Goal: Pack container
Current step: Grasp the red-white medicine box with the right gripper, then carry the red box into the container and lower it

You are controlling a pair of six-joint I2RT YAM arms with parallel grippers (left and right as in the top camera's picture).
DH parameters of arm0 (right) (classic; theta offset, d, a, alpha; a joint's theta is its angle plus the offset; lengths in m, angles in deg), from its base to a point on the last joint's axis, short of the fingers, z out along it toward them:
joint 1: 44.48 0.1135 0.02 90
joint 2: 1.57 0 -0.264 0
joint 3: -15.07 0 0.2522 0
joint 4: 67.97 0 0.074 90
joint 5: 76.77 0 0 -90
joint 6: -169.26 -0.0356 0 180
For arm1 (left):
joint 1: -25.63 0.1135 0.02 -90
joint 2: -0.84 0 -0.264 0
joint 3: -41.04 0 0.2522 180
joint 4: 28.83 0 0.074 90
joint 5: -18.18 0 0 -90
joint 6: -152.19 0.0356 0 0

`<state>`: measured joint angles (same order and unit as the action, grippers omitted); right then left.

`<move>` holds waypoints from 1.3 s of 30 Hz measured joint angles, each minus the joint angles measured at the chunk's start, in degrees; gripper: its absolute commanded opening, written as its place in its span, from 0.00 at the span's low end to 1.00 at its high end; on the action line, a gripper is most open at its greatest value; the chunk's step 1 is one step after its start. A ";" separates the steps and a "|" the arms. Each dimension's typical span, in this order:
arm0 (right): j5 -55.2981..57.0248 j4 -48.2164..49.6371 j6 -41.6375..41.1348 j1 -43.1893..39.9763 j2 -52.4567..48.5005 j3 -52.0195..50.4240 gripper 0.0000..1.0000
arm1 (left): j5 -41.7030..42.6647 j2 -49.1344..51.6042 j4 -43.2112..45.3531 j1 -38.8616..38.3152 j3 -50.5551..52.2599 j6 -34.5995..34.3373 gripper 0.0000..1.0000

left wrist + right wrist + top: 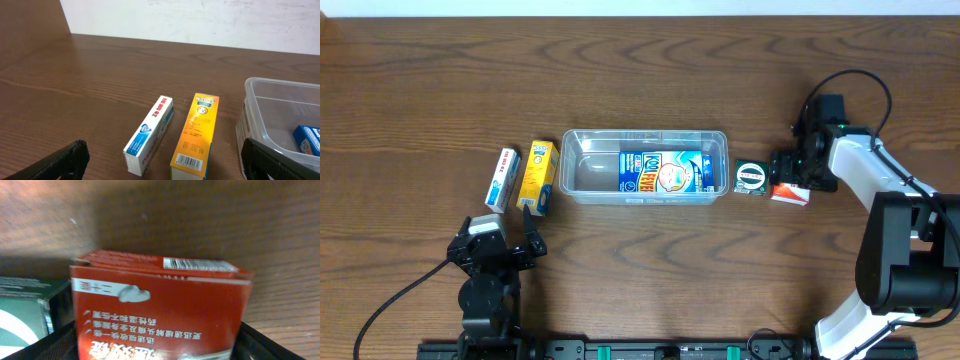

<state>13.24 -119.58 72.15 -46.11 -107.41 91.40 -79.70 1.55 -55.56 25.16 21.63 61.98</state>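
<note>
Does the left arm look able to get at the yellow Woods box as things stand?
Probably yes. The left gripper is open and faces the yellow Woods box, with nothing lying between them. The white toothpaste box and the container flank it closely, each with a narrow gap.

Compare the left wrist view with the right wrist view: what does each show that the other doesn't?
Left wrist only: a white box and a yellow box lying side by side, plus one end of the container with a blue pack inside. Right wrist only: a red box close up, with a green box at its left. Both: the wooden table; no box appears in both.
</note>
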 measured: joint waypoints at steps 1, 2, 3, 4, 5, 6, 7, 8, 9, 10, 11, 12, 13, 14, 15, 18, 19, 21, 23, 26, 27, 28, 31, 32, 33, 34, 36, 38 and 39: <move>0.00 0.26 0.04 0.00 0.00 -0.46 0.78 | 0.02 -0.02 0.00 0.00 0.00 -0.02 0.98; 0.02 0.33 0.13 0.00 0.00 -0.92 0.75 | 0.00 0.00 0.00 0.00 0.00 -0.02 0.98; 0.31 0.39 0.11 0.00 0.00 -1.09 0.72 | 0.00 -0.02 0.00 0.00 0.00 -0.02 0.98; 0.42 0.44 0.22 0.00 0.02 -1.11 0.69 | 0.00 -0.02 0.00 0.00 0.00 -0.02 0.98; 0.63 0.48 0.26 0.00 0.02 -1.14 0.66 | 0.00 0.00 0.00 0.00 0.00 -0.02 0.98; 0.74 0.50 0.13 0.00 0.02 -1.14 0.63 | 0.00 -0.02 0.02 0.00 0.00 -0.02 0.98; 0.76 0.55 0.20 0.00 0.02 -1.14 0.62 | 0.00 -0.02 0.00 0.00 0.00 -0.02 0.98; 0.79 0.52 0.20 0.00 0.07 -1.14 0.59 | 0.00 0.00 0.00 0.00 0.00 -0.02 0.98; 0.79 0.44 0.24 0.00 0.20 -1.11 0.57 | 0.02 -0.02 0.02 0.00 0.00 -0.02 0.98; 0.79 0.37 0.15 0.00 0.37 -1.11 0.55 | 0.02 -0.02 0.02 0.00 0.00 -0.02 0.98; 0.79 0.17 0.15 0.00 0.37 -1.11 0.54 | 0.00 -0.02 0.02 0.00 0.00 -0.02 0.98; 0.79 -0.26 0.15 0.00 0.37 -1.05 0.54 | 0.00 0.00 0.00 0.00 0.00 -0.02 0.98; 0.76 -1.01 0.15 0.00 0.37 -0.85 0.54 | 0.00 0.00 0.02 0.00 0.00 -0.02 0.98; 0.74 -1.66 0.15 0.00 0.37 -0.74 0.53 | 0.00 -0.02 0.02 0.00 0.00 -0.02 0.98; 0.74 -2.38 0.15 0.00 0.39 -0.59 0.54 | 0.00 -0.02 0.00 0.00 0.00 -0.02 0.98; 0.79 -4.81 0.15 0.00 0.66 0.00 0.51 | 0.00 -0.02 0.02 0.00 0.00 -0.02 0.98; 0.76 -5.70 0.15 0.02 1.01 0.24 0.49 | 0.00 -0.02 0.02 0.00 0.00 -0.02 0.98; 0.76 -7.50 0.17 0.17 2.12 0.94 0.45 | 0.00 -0.02 0.02 0.00 0.00 -0.02 0.98; 0.85 -9.27 0.17 0.87 4.26 2.05 0.42 | 0.02 -0.02 0.00 0.00 0.00 -0.02 0.98; 0.90 -11.19 0.20 3.67 9.20 4.44 0.39 | 0.00 0.00 0.00 0.00 0.00 -0.02 0.98; 0.85 -11.45 0.22 4.90 10.86 5.25 0.39 | 0.00 0.00 0.02 0.00 0.00 -0.02 0.98; 0.83 -11.85 0.24 6.38 12.72 6.16 0.39 | 0.00 0.00 0.02 0.00 0.00 -0.02 0.98; 0.79 -12.02 0.90 11.63 17.81 8.68 0.40 | 0.00 0.00 0.02 0.00 0.00 0.00 0.98; 0.76 -11.91 1.49 13.79 19.34 9.42 0.40 | 0.00 -0.02 0.02 0.00 0.00 -0.02 0.98; 0.70 -11.78 2.01 15.58 20.37 9.88 0.38 | 0.00 0.00 0.00 0.00 0.00 -0.02 0.98; 0.74 -11.56 2.97 17.84 21.31 10.40 0.37 | 0.02 0.00 0.00 0.00 0.00 -0.02 0.98; 0.72 -10.34 5.53 22.56 22.32 11.23 0.35 | 0.00 -0.02 0.02 0.00 0.00 -0.02 0.98; 0.55 -8.31 8.44 26.95 22.43 11.56 0.33 | 0.00 0.00 0.00 0.00 0.00 -0.02 0.98; 0.57 -7.23 9.79 28.72 22.34 11.56 0.33 | 0.00 -0.02 0.00 0.00 0.00 -0.02 0.98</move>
<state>13.81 -126.81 81.94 -17.39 -85.07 102.96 -79.70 1.53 -55.56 25.16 21.63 61.96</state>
